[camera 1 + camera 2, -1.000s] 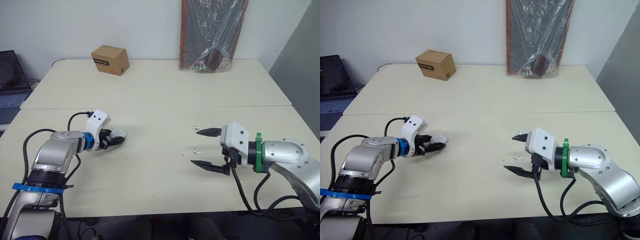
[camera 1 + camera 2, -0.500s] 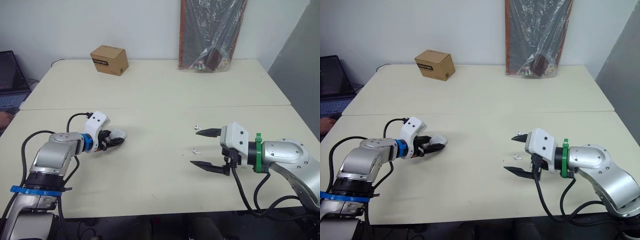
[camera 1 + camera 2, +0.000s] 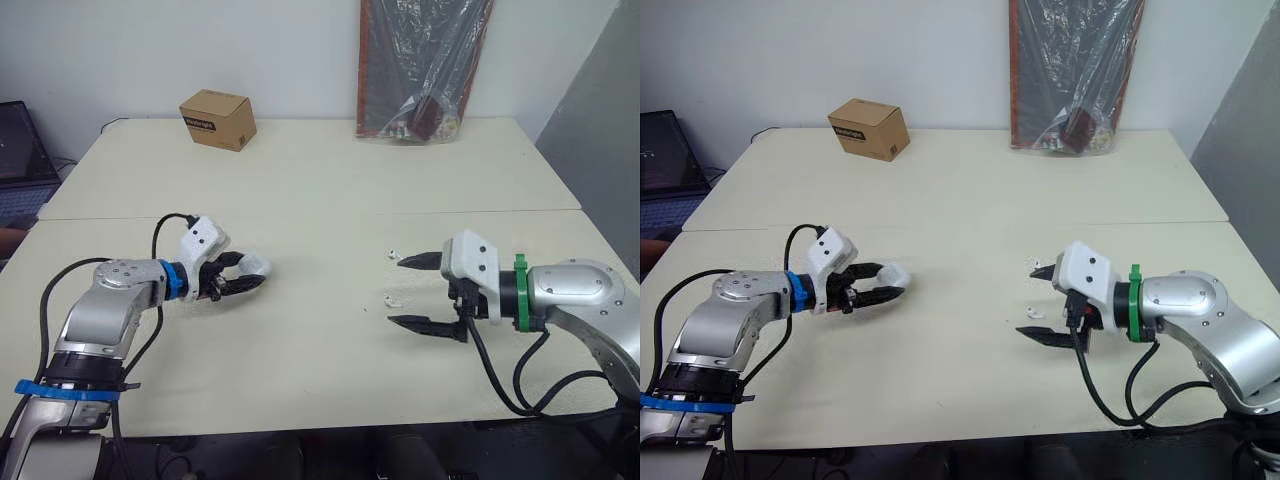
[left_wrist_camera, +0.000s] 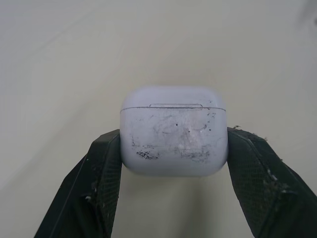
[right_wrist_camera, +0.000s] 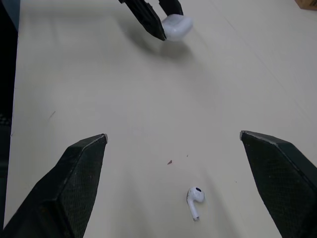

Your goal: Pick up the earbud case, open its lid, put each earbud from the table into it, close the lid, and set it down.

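Observation:
My left gripper (image 3: 245, 275) is shut on the white earbud case (image 3: 253, 265), holding it a little above the left half of the table. In the left wrist view the scuffed case (image 4: 174, 131) sits clamped between the two black fingers (image 4: 101, 168), its lid closed. Two white earbuds lie on the table: one (image 3: 391, 254) farther back, one (image 3: 390, 299) nearer. My right gripper (image 3: 412, 292) is open wide just to their right, its fingers apart on either side of the nearer earbud (image 5: 194, 201).
A cardboard box (image 3: 217, 119) stands at the back left of the table. A plastic-wrapped dark bag (image 3: 420, 70) leans against the wall at the back. A seam (image 3: 330, 214) runs between the two tabletops.
My left gripper has lifted the case off the table and carried it slightly right. The right gripper has shifted a little to the right.

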You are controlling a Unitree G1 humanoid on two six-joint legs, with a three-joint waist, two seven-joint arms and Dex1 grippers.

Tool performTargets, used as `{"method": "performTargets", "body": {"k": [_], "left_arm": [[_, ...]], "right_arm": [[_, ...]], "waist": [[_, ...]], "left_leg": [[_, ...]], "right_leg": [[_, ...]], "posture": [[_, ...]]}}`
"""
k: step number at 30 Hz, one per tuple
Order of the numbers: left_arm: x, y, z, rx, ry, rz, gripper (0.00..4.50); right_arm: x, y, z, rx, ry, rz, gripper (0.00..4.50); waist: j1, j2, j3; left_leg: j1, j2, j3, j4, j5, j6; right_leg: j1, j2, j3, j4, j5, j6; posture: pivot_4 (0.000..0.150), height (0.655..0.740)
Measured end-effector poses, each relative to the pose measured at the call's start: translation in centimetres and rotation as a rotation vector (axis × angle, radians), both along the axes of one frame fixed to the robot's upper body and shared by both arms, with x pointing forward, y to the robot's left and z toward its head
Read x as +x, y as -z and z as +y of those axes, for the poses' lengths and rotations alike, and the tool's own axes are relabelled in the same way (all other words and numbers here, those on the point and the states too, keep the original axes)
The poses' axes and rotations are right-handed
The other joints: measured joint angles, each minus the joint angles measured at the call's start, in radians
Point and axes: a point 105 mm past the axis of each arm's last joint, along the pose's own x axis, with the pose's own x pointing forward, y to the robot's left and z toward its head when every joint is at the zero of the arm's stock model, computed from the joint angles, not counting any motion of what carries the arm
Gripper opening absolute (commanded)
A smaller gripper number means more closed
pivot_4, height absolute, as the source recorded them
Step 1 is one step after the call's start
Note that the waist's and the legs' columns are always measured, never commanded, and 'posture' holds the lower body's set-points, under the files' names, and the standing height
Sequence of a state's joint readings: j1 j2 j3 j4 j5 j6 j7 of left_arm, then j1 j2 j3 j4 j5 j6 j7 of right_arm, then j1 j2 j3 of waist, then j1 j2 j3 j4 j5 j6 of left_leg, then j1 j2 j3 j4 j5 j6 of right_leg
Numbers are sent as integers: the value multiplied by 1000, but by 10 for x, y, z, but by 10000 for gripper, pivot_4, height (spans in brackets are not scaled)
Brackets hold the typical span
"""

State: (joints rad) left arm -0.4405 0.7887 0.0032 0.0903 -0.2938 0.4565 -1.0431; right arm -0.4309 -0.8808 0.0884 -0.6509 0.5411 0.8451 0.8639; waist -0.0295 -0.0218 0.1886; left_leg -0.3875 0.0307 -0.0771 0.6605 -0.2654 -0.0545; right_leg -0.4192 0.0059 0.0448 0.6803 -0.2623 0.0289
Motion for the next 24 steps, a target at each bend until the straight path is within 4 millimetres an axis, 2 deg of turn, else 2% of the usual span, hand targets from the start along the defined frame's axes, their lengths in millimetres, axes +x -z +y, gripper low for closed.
{"method": "performTargets", "body": {"k": [3,9,14,18,21,24], "left_arm": [[0,-11,-10,-1,74,-61,27590],[-7,-33,-48,-13,285,-206,27590],[-10,-48,-63,-22,371,-298,27590],[-12,-69,-80,1,449,-446,27590],[-14,-72,-85,4,473,-495,27590],[-16,-72,-89,5,493,-520,27590]], "right_arm": [[5,-3,6,19,31,65,45000],[19,-9,34,263,129,342,45000],[21,-23,44,407,145,486,45000],[27,-20,53,488,153,634,45000],[37,-19,50,542,207,696,45000],[41,-25,57,586,220,727,45000]], "waist": [[-1,0,0],[-1,0,0],[-1,0,0],[-2,0,0],[-3,1,0],[-5,1,0]], "left_leg": [[0,0,0,0,0,0],[-2,0,-1,0,0,0],[-3,0,-1,0,0,0],[-3,0,0,0,0,0],[-3,0,0,0,0,0],[-3,1,0,-1,0,0]], "right_leg": [[0,0,0,0,0,0],[-1,1,0,0,3,-6],[-2,1,-1,0,4,-6],[-1,0,0,0,4,-6],[-2,1,0,0,4,-6],[-2,1,0,1,4,-6]], "posture": [[1500,7400],[1500,7400],[1500,7400],[1500,7400],[1500,7400],[1500,7400]]}}
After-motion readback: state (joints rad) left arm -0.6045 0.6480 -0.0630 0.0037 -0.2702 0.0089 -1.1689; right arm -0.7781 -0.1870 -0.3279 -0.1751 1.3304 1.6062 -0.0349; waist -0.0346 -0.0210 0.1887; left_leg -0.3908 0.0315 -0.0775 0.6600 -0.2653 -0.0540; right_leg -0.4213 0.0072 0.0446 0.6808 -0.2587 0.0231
